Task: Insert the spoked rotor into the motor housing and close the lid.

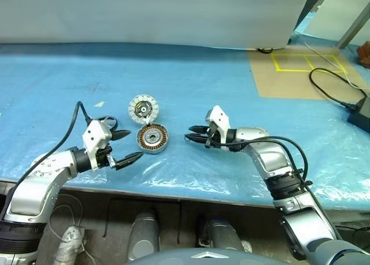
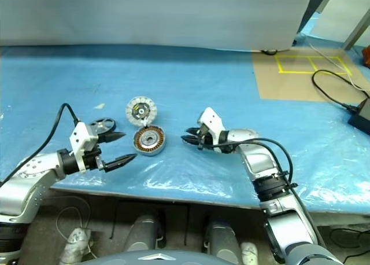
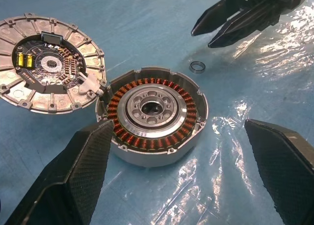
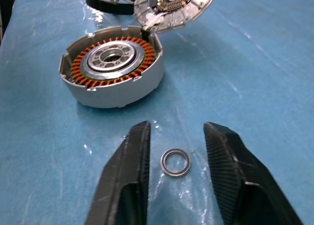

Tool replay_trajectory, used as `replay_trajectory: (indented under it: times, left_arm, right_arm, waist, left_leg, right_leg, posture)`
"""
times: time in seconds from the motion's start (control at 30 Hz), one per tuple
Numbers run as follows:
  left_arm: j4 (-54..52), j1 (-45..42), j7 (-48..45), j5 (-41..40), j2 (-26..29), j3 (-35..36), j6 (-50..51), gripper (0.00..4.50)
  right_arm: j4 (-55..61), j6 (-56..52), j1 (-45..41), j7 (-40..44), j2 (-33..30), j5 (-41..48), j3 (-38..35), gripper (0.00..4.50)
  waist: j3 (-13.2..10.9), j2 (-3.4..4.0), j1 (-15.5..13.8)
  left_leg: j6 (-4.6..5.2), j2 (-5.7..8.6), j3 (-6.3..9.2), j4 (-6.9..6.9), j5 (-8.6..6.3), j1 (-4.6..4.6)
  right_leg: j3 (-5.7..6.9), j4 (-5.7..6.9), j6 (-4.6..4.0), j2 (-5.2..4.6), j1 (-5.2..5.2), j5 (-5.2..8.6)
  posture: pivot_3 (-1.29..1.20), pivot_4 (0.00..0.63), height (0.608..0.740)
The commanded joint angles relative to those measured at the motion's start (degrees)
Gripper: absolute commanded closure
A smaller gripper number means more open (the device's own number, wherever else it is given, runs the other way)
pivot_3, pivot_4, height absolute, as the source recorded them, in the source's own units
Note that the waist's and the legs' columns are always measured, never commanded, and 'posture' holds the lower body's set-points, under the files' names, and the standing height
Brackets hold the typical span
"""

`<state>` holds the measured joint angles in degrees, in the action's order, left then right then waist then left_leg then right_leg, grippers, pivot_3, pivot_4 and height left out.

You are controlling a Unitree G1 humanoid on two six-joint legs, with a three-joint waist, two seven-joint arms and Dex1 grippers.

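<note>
- Left gripper point(image 1: 126, 146) sits nearest, at the table's point(image 1: 231, 91) front edge, jaws spread wide with nothing between them — just hanging there empty.
- Straight ahead of its fingertips point(image 3: 83, 161) is the motor housing point(image 1: 152, 139), flat on the blue sheet, silver rim up, copper windings ringing a pale metal centre. Apart from both claws, nothing touching it.
- Right gripper point(image 1: 193, 133) comes in from the other side, pointing at the housing, tips low over the sheet. Jaws are partly open, not clamped on anything.
- Between those two right fingers lies a small metal ring point(image 4: 175, 162), loose on the sheet. It looks free of both fingers, lying in the gap.
- So the housing is just beyond the right claw's tips and between the two claws overall, a bit closer to the left one.
- Just past the housing, the lid point(image 1: 143, 109) — a round silver disc with ribs and electronics showing — its edge meeting the housing rim at what looks like a hinge tab.
- Beside the left claw's upper finger, on the far side, the spoked rotor point(image 2: 102, 125) — dark wheel, lying flat on the sheet.
- Farther off past the right arm, a brown board with yellow tape point(image 1: 303, 61) and a black cable point(image 1: 332, 94).
</note>
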<state>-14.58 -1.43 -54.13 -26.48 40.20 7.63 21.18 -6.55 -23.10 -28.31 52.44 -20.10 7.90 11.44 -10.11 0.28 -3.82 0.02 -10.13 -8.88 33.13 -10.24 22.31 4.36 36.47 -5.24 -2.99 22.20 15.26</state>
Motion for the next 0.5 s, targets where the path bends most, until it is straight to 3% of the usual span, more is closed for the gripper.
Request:
replay_trajectory:
  times: [0.03, 0.2, 0.5]
  left_arm:
    - [-0.8, -0.3, 0.0, -0.1, 0.1, 0.6, -0.9, 0.00]
    - [-0.6, -1.2, 0.3, 0.0, -0.3, -0.1, -1.0, 0.00]
    - [-1.0, -1.3, 0.5, 0.1, -0.4, -0.2, -1.0, 0.00]
  right_arm:
    - [-1.1, 3.3, -0.3, -0.6, 0.1, 0.1, -0.5, 1.73]
    - [-9.4, 9.6, -0.1, 0.2, 0.1, -2.7, 2.2, 0.10]
    - [-27.7, 23.2, -3.2, -1.2, 3.2, -5.8, 2.4, 0.01]
  waist:
    - [0.0, 0.00, -0.1]
    - [0.0, 0.00, -0.1]
    - [0.0, -0.02, 0.1]
  left_leg:
    - [0.00, 0.00, 0.00, 0.00, 0.00, -0.01]
    - [0.00, 0.01, 0.00, 0.00, 0.00, 0.00]
    - [0.10, -0.01, -0.02, 0.00, -0.06, -0.32]
  right_leg:
    - [0.00, -0.01, 0.00, 0.00, -0.01, 0.00]
    - [0.00, -0.05, 0.00, 0.00, -0.03, 0.00]
    - [-0.01, -0.03, -0.01, 0.00, -0.29, 0.01]
  posture:
    - [0.00, 0.150, 0.740]
    - [0.00, 0.150, 0.740]
    - [0.00, 0.150, 0.740]
